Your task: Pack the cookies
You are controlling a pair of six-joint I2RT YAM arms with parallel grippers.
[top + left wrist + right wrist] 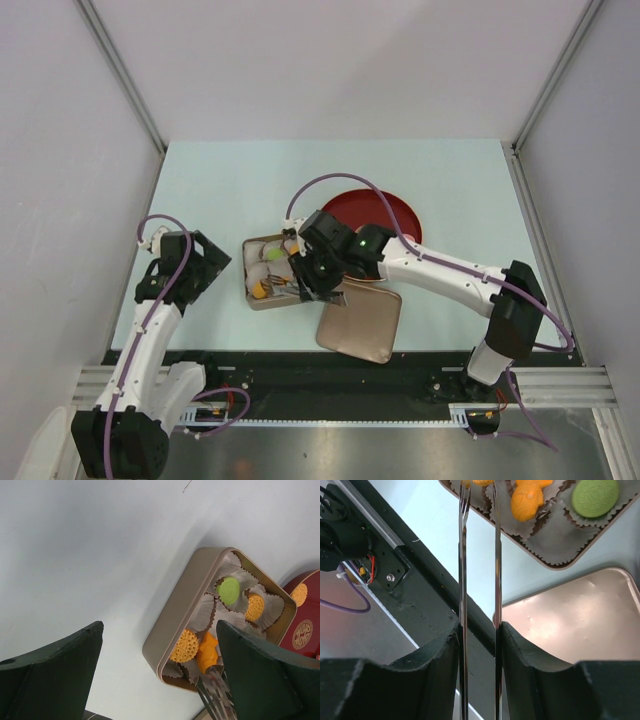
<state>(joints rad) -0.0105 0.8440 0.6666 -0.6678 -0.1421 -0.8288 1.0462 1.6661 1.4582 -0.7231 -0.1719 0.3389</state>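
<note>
The tan tin (248, 272) holds paper cups with cookies: a green one (228, 590), an orange round one (255, 607), a patterned orange one (184, 645) and an orange moulded one (207, 653). One more orange cookie (299, 594) lies on the dark-red plate (372, 212). My right gripper (312, 272) is shut on metal tongs (462, 555), whose tips reach over the tin's near corner by the orange moulded cookie (526, 500) and the patterned orange cookie. The tongs' tips look empty. My left gripper (215, 262) is open and empty, left of the tin.
The tin's lid (360, 320) lies upside down at the front right of the tin, partly under my right wrist. The black rail (330, 375) runs along the table's near edge. Grey walls stand on the left, right and back.
</note>
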